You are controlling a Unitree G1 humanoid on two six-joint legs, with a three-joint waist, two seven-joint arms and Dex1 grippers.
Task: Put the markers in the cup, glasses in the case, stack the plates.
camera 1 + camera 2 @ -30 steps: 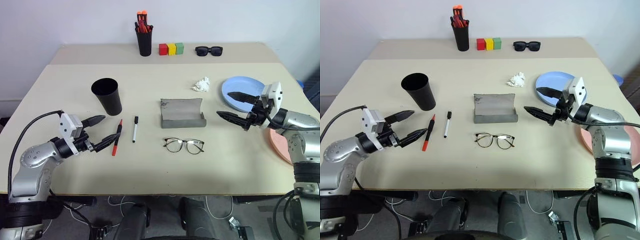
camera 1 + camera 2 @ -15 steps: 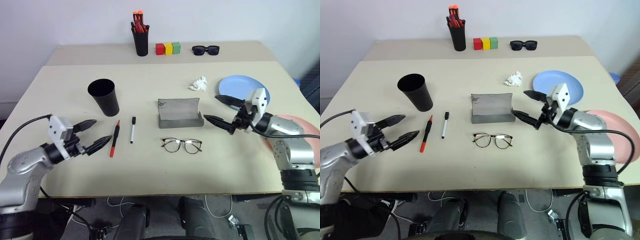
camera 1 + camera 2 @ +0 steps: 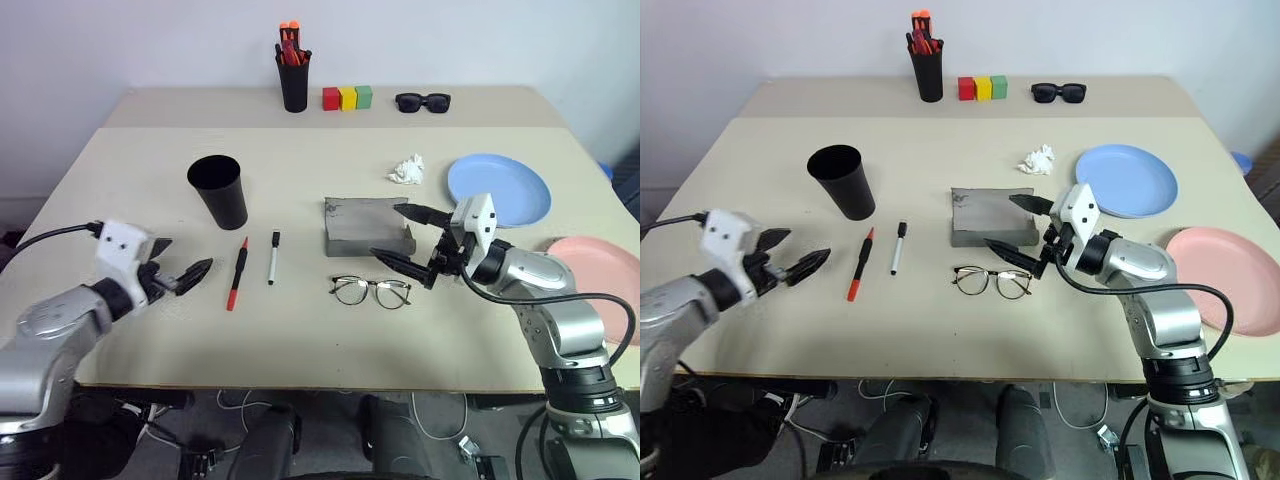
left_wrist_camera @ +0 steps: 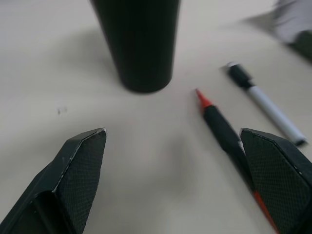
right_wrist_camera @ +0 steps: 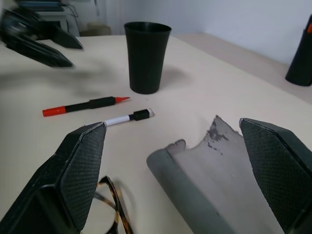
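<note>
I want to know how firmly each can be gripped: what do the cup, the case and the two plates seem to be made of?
The cup looks like black plastic, smooth with a dull sheen. The case looks felt-covered: matte grey, scuffed along its open lid's edge. The blue plate and the pink plate look smooth and evenly coloured, possibly plastic, but ceramic cannot be ruled out.

No lettering, label, brand or number can be read on anything on the table (the markers' barrels look plain too).
</note>
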